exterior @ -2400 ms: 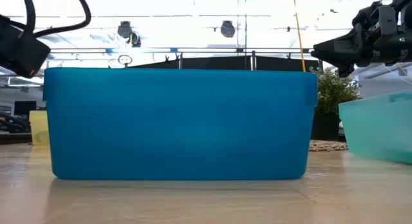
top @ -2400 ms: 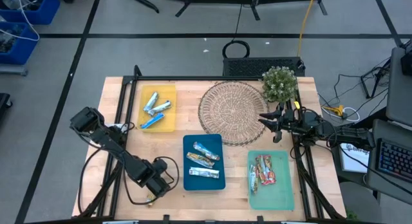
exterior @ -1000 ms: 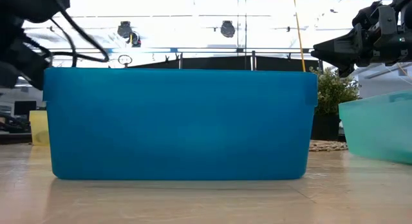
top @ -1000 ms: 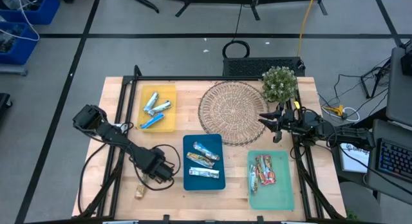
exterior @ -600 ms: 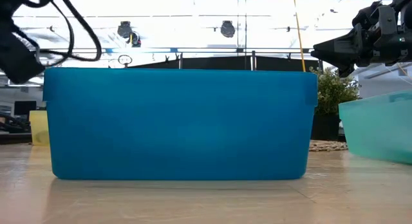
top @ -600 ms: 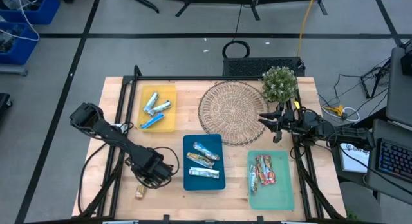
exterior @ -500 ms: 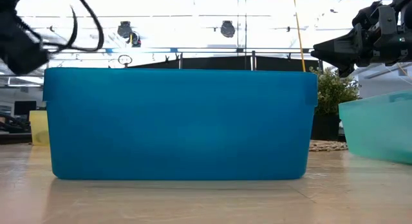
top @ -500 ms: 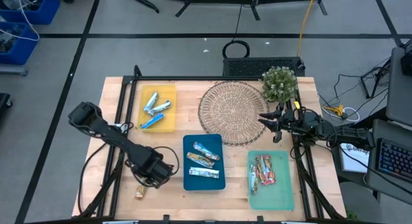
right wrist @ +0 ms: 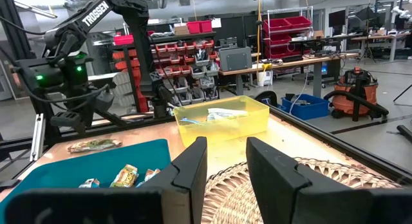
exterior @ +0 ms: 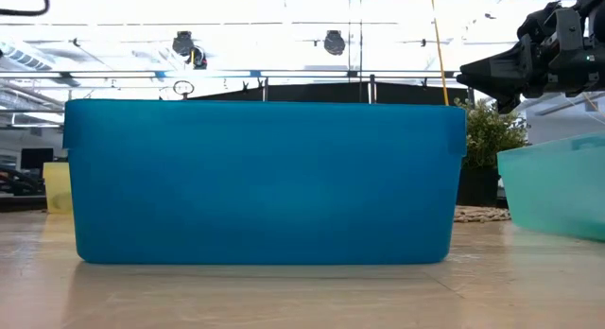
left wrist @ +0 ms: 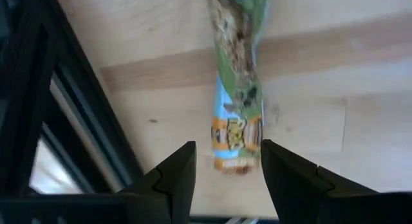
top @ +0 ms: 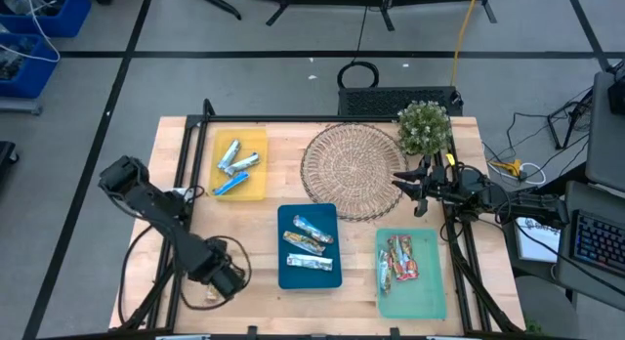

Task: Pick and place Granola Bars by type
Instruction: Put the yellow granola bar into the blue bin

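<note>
Alignment is what the step in hand seems to be asking for: the left gripper (top: 221,281) is hovering near the table's front left corner over a lone green-and-tan bar (left wrist: 237,89) lying on the bare wood, and its open fingers (left wrist: 174,179) are standing on either side of the wrapper's near end without touching it. For a clean pick, I judge, the jaws should be straddling the bar across its narrow width, nearer its middle than its tip, and coming straight down before closing, since the foil is likely slippery and the black frame rail (left wrist: 71,114) is running just beside it. The left arm is reaching from its base at the table's left edge, folded at the elbow, wrist pointing down. Moving rightward, the sorted bars are lying in three trays: the yellow tray (top: 256,137) holding blue-and-silver ones, the blue tray (top: 287,215) holding mixed-wrapper ones, the teal tray (top: 431,293) holding red ones. Farthest right, the right gripper (top: 402,184) is waiting by the woven mat (top: 342,145), level above the table, fingers parted and carrying nothing.
</note>
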